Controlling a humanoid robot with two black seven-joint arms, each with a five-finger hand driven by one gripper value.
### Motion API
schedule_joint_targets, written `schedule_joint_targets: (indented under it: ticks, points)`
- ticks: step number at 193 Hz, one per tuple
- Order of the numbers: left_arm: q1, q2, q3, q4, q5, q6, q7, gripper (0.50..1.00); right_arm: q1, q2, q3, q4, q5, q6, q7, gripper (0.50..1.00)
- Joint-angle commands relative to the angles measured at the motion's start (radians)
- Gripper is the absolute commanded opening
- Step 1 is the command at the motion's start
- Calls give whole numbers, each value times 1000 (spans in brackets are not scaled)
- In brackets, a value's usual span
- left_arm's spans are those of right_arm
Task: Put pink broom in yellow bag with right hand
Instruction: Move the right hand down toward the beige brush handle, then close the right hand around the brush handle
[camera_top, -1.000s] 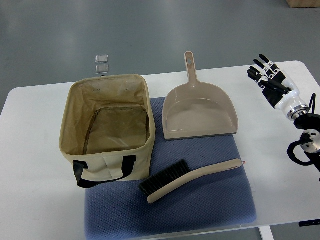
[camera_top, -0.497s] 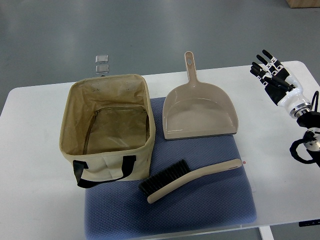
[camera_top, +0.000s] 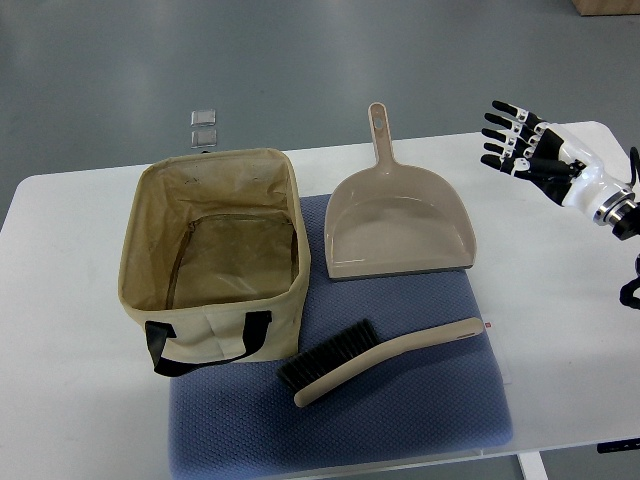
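Note:
The broom (camera_top: 375, 361) is a beige-pink hand brush with black bristles, lying slantwise on the blue mat (camera_top: 440, 410), bristles toward the bag. The yellow fabric bag (camera_top: 213, 257) stands open and empty at the left, its black handle facing the near side. My right hand (camera_top: 518, 142) hovers over the far right of the table, fingers spread and pointing left, holding nothing. It is well above and to the right of the broom's handle end (camera_top: 468, 329).
A matching dustpan (camera_top: 397, 226) lies on the mat's far edge between my hand and the bag, handle pointing away. The white table (camera_top: 560, 290) extends to the right. Two small clear squares (camera_top: 204, 128) sit on the floor beyond the table.
My right hand has risen and swung left, turning so its spread fingers now point toward the dustpan. The broom, bag and dustpan have stayed put.

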Motion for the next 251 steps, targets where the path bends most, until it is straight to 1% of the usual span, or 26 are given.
schedule_joint_targets:
  ticks: [1,30,54,85,114,131,171,184,206,234,251]
  points:
    - [-2,0,0,0,0,0,0,1000,17,-41,-40,79,-108,0,45,919]
    - [0,0,0,0,0,0,1,1000,29,-85,-95,213,-292,-1,59,915]
    - [-2,0,0,0,0,0,0,1000,43,-119,-132,303,-501,-1,93,915]
    - [-2,0,0,0,0,0,0,1000,44,-126,-154,355,-791,-11,131,911]
    - [0,0,0,0,0,0,1,1000,44,-140,-196,401,-932,-32,136,895]
    - [-2,0,-2,0,0,0,0,1000,44,-142,-236,435,-992,-67,131,889]
    - [0,0,0,0,0,0,0,1000,44,-160,-339,460,-1141,-143,123,872]
    - [0,0,0,0,0,0,0,1000,44,-169,-368,476,-1168,-172,110,870]
    - [-2,0,0,0,0,0,0,1000,43,-169,-404,478,-1217,-198,90,864]
    - [0,0,0,0,0,0,0,1000,43,-168,-450,478,-1268,-233,65,832]
    - [-2,0,0,0,0,0,0,1000,40,-159,-462,476,-1289,-271,38,807]
